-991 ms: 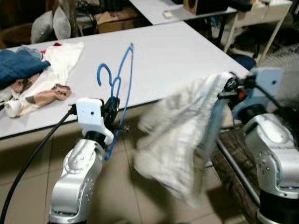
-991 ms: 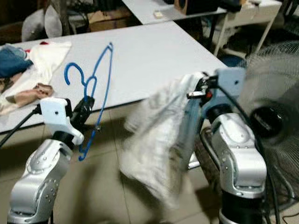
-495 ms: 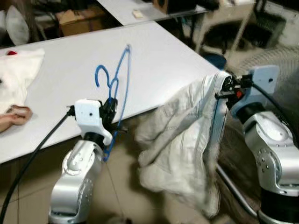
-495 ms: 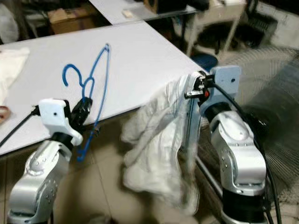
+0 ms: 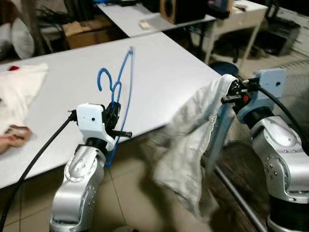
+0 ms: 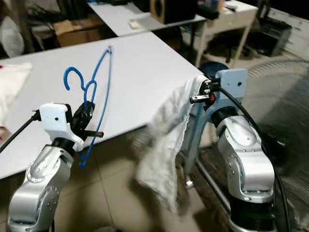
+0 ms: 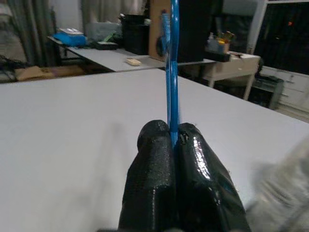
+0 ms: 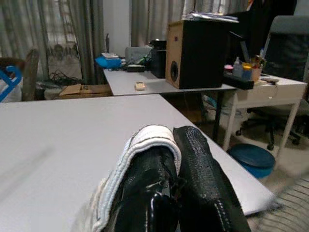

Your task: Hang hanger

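Left eye view: the left gripper (image 5: 115, 117), left of centre, is clamped on a blue hanger (image 5: 121, 82) rising over the white table (image 5: 164, 72). At right, the right gripper (image 5: 233, 92) pinches a pale cloth (image 5: 193, 140) hanging toward the floor.

Left wrist view: closed fingers (image 7: 154, 179) grip the hanger's wire (image 7: 172, 72).

Right wrist view: fingers (image 8: 198, 169) squeeze the cloth's hem (image 8: 145, 140).

Blue hanger (image 5: 120, 92), seemingly upright, tool-pinched.

Both silver arms are raised forward; left gripper (image 7: 174, 140) and right gripper (image 8: 175, 137) each have fingers pinched together.
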Robot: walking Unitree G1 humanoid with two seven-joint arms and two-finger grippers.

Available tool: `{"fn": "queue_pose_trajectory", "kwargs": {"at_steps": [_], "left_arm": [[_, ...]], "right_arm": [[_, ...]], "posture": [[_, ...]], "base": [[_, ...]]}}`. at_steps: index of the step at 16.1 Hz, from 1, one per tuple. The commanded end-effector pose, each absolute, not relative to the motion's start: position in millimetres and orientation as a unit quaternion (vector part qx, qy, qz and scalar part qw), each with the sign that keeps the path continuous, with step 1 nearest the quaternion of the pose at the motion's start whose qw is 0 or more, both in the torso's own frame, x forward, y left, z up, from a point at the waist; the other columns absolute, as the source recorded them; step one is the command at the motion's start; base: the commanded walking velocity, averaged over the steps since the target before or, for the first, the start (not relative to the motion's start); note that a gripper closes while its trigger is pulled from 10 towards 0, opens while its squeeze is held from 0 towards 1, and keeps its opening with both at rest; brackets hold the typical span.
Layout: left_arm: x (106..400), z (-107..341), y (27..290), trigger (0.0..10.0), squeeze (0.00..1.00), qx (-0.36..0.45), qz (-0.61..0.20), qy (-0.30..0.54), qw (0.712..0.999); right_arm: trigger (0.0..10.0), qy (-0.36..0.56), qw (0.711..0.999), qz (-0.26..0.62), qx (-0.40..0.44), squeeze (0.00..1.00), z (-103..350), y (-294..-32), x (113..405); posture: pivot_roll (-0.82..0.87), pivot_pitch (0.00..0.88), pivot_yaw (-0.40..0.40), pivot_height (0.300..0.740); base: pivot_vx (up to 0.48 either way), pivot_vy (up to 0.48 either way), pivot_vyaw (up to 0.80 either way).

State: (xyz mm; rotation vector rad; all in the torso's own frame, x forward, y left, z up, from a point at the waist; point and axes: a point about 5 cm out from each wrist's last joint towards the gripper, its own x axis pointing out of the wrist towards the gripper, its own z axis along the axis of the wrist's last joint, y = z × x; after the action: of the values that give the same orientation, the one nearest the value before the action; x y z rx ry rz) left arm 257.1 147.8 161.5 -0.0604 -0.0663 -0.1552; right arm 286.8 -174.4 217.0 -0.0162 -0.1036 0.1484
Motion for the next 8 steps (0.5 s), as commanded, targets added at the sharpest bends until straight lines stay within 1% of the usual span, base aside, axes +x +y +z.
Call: {"fn": "queue_pose_trajectory", "kwargs": {"at_steps": [1,8], "left_arm": [[257.2,162.7,153.0,10.0,0.00,-0.026,-0.071,-0.035,0.997],[257.2,164.5,153.3,10.0,0.00,-0.030,-0.068,-0.039,0.997]], "right_arm": [[10.0,-0.086,0.994,0.071,-0.013,0.00,230.5,-174.2,285.5],[10.0,-0.083,0.994,0.070,-0.003,0.00,228.0,-174.2,286.4]], "posture": [[-0.13,0.043,0.022,0.740],[-0.12,0.041,0.017,0.740]], "base": [[0.375,0.000,0.00],[0.378,0.000,0.00]]}}
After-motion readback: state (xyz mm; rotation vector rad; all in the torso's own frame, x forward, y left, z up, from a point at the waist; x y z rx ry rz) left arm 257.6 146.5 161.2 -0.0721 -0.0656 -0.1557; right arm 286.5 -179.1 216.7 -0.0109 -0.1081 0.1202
